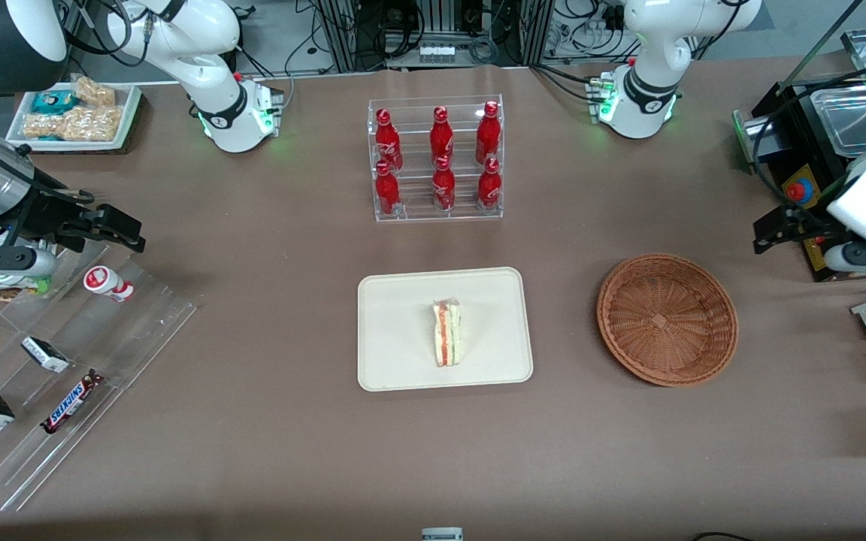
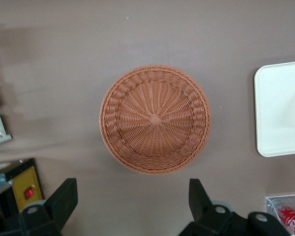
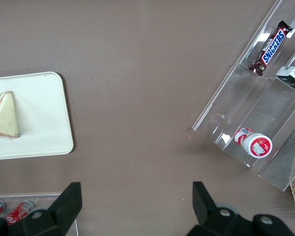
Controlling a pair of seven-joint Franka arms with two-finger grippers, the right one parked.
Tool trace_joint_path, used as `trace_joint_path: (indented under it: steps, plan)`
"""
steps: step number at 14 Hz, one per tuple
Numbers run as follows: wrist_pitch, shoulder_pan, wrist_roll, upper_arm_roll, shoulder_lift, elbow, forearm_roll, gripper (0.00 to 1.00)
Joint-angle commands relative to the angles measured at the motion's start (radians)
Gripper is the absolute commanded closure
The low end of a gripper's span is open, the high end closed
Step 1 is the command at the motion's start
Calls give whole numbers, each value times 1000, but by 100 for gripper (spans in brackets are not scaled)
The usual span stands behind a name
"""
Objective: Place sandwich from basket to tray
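Note:
The sandwich (image 1: 447, 333) lies on its side in the middle of the cream tray (image 1: 403, 361), its red and green filling edge showing. It also appears in the right wrist view as a pale sandwich wedge (image 3: 4, 115) on the tray (image 3: 44, 123). The round wicker basket (image 1: 667, 318) stands empty beside the tray, toward the working arm's end. My gripper (image 1: 765, 237) hangs above the table, a little farther from the front camera than the basket and apart from it. Its wrist view looks down on the empty basket (image 2: 155, 119), with the gripper (image 2: 132, 189) open and holding nothing.
A clear rack of red cola bottles (image 1: 437, 159) stands farther from the front camera than the tray. A black box with a red button (image 1: 800, 189) sits beneath my gripper. A stepped clear display (image 1: 65, 361) with snacks lies toward the parked arm's end.

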Motion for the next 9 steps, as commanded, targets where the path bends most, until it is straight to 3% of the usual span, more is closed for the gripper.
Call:
trace_joint_path:
  steps: [1, 9]
  plan:
    - [-19, 15, 29, -15, 8, 62, -6, 0]
    - [-117, 1, 19, -14, 3, 81, -12, 0]
